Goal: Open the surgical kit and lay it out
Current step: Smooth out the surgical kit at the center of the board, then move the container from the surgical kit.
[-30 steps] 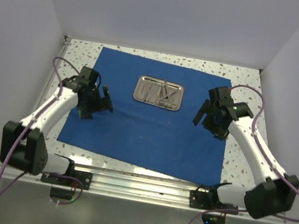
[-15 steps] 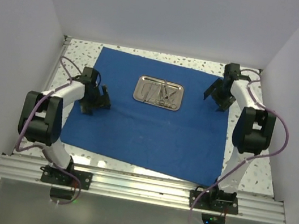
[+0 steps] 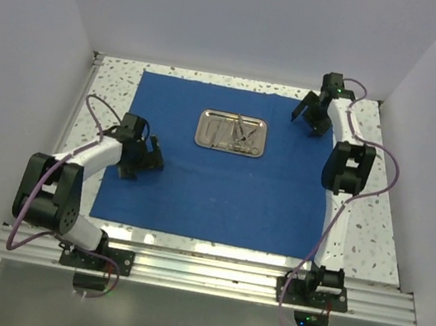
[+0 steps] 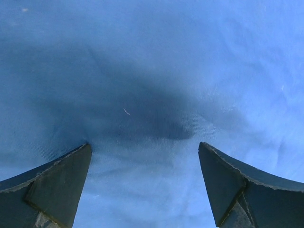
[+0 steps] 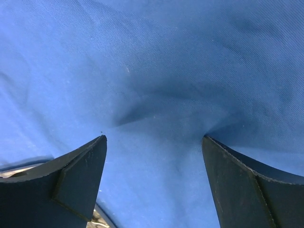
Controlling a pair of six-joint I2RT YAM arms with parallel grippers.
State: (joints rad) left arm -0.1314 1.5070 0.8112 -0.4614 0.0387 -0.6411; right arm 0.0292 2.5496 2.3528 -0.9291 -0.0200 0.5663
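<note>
The steel tray (image 3: 232,133) sits on the blue cloth wrap (image 3: 220,201), which lies spread out flat over the speckled desk (image 3: 370,230). The tray is in the far half of the cloth, roughly centred from side to side. Inside it lie the slender silver instruments (image 3: 238,131), crossing one another in a loose heap; from above they are too small to tell one from another.

The left gripper (image 3: 143,160) is well off to the left of the tray and a little nearer than it, low over the cloth and not far from the cloth's left edge. Its jaws stand wide, and its wrist view shows only blue fabric between the two dark fingers (image 4: 52,190), so it holds nothing. I cannot tell whether the tips touch the cloth.

The right gripper (image 3: 308,115) is to the right of the tray and slightly farther back, with its arm stretched out long. Its jaws are spread wide too, with bare cloth and a soft crease between them, and a sliver of the tray's shiny rim shows at the lower left of its wrist view
</note>
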